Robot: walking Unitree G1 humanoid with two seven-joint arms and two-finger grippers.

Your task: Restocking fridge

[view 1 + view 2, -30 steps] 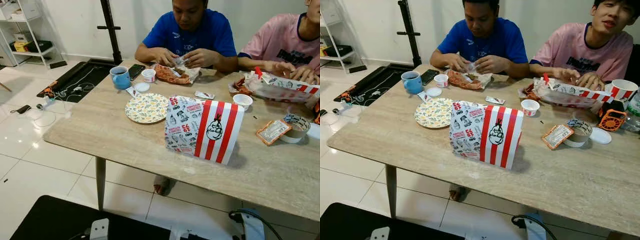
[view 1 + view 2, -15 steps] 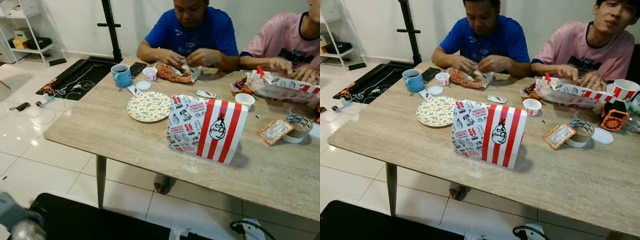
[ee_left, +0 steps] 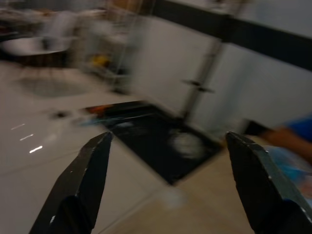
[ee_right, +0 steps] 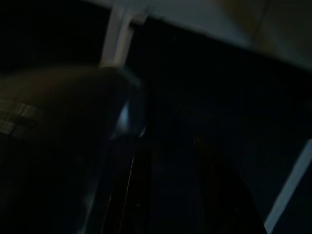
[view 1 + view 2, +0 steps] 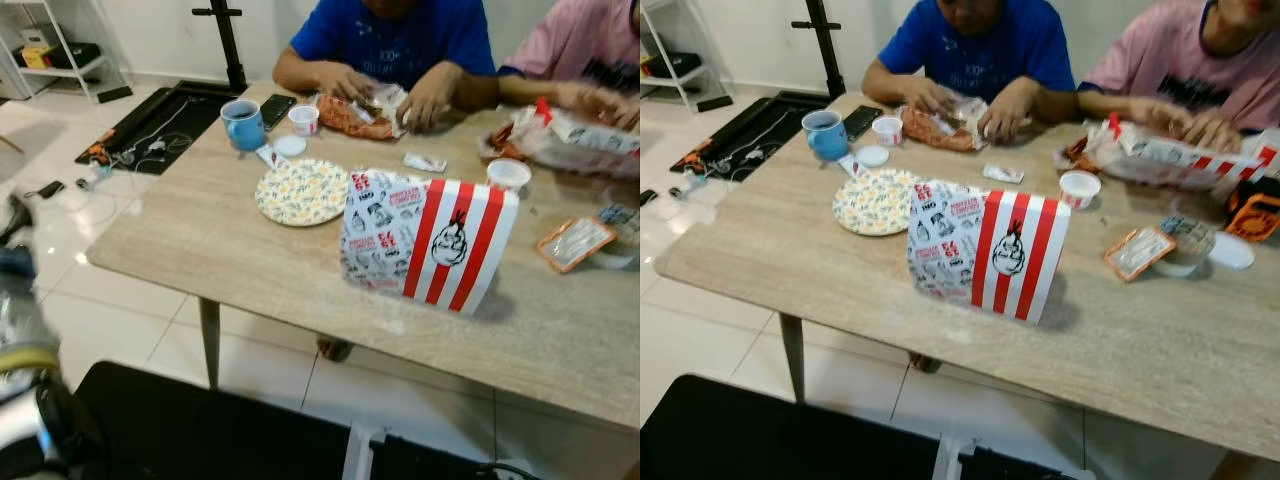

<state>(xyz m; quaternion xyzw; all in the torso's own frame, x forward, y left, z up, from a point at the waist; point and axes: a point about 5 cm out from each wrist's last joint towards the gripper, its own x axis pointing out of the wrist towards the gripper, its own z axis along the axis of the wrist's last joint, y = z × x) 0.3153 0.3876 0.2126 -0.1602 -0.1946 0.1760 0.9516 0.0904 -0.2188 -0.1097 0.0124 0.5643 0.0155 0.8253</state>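
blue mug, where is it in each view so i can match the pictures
Left eye view: blue mug at upper left, on the table's far left corner.
Right eye view: upper left again.
Left wrist view: too blurred to tell.
Right wrist view: too dark to tell.
Shared landmark: floral plate, beside the mug.

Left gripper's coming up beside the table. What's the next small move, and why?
Probably bring the left gripper, its fingers wide apart and holding nothing, over the table edge toward the red-striped takeaway bag. The bag stands upright nearest the robot, apart from the floral plate, and the people's hands are busy at the far side.
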